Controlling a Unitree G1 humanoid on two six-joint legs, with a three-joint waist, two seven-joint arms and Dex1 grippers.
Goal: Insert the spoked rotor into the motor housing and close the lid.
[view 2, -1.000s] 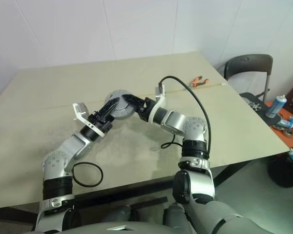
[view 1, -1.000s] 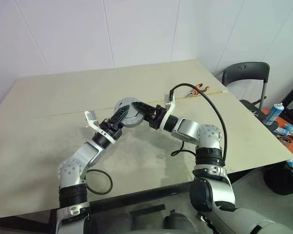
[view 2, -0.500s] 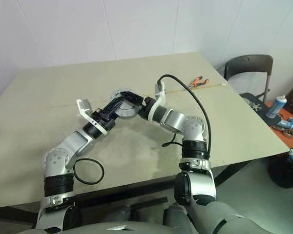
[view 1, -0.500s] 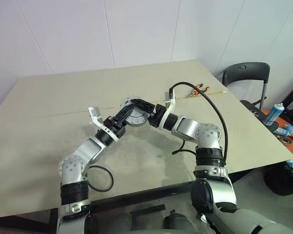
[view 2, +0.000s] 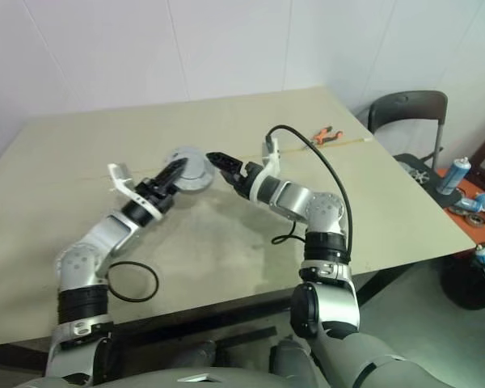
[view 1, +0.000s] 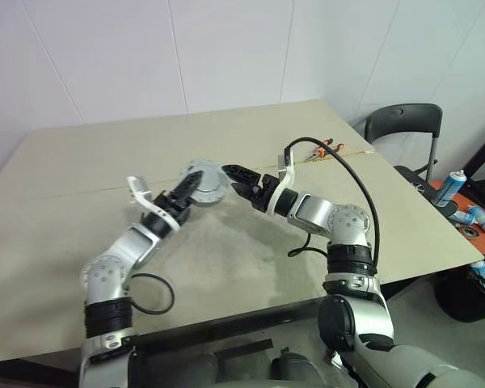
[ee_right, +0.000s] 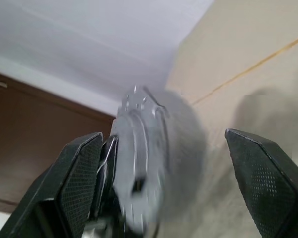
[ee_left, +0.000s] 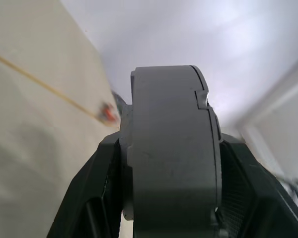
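Observation:
The motor housing point(view 1: 208, 187) is a thick grey round puck held above the table point(view 1: 81, 162). My left gripper point(view 1: 194, 185) is shut on it, one black finger point(ee_left: 97, 198) on each flat face. Edge-on in the left wrist view, the housing point(ee_left: 169, 148) has a seam near one face; I cannot tell whether that is the lid. My right gripper point(view 1: 234, 179) stands open just right of the puck, clear of it, its fingers point(ee_right: 77, 183) wide apart and the housing point(ee_right: 139, 158) blurred beyond them. The spoked rotor is hidden.
The black loop by my left elbow is a cable of my left arm. Orange-handled pliers point(view 1: 328, 146) rest at the far right of the table. A black chair point(view 1: 404, 128) and spray cans point(view 1: 453, 187) are off the table's right side.
My right gripper has opened and let go of the puck. My left arm has swung the puck to the left, away from the right gripper.

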